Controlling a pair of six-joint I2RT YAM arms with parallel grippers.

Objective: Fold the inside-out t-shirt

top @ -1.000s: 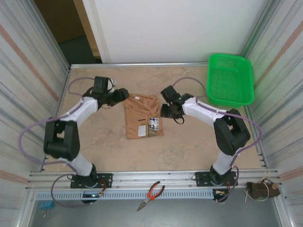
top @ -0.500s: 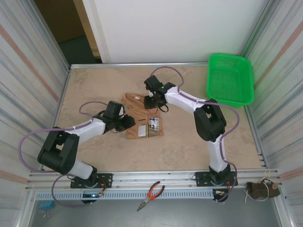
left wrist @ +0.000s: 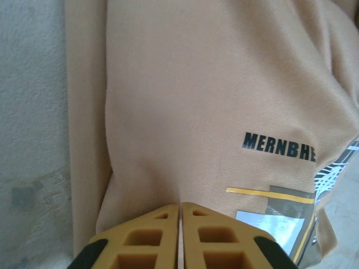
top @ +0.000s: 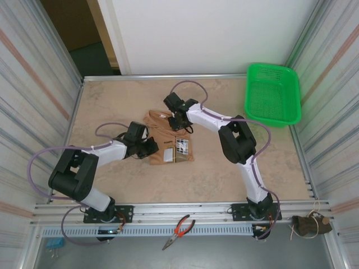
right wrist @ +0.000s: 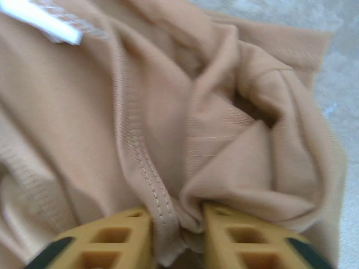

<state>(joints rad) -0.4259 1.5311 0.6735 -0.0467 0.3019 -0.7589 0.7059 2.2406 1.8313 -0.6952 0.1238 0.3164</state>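
The tan t-shirt (top: 168, 137) lies folded in a small rectangle at mid table, a dark printed patch (top: 181, 145) facing up. My left gripper (top: 151, 147) sits at the shirt's left edge. In the left wrist view its yellow fingers (left wrist: 180, 206) are pressed together with a crease of fabric running into the tips, beside the printed lettering (left wrist: 277, 148). My right gripper (top: 180, 124) is on the shirt's far part. In the right wrist view it (right wrist: 176, 216) is shut on a bunched fold and stitched hem, with the white tag (right wrist: 53, 22) at the upper left.
A green plastic basket (top: 273, 94) stands at the back right corner. Red-handled pliers (top: 178, 231) lie on the front rail between the arm bases. Striped walls close the table on both sides. Bare tabletop (top: 112, 106) spreads around the shirt.
My left gripper went from the shirt's far left corner down to its near left edge. My right gripper swung from the shirt's right side over to its far part and gripped fabric.
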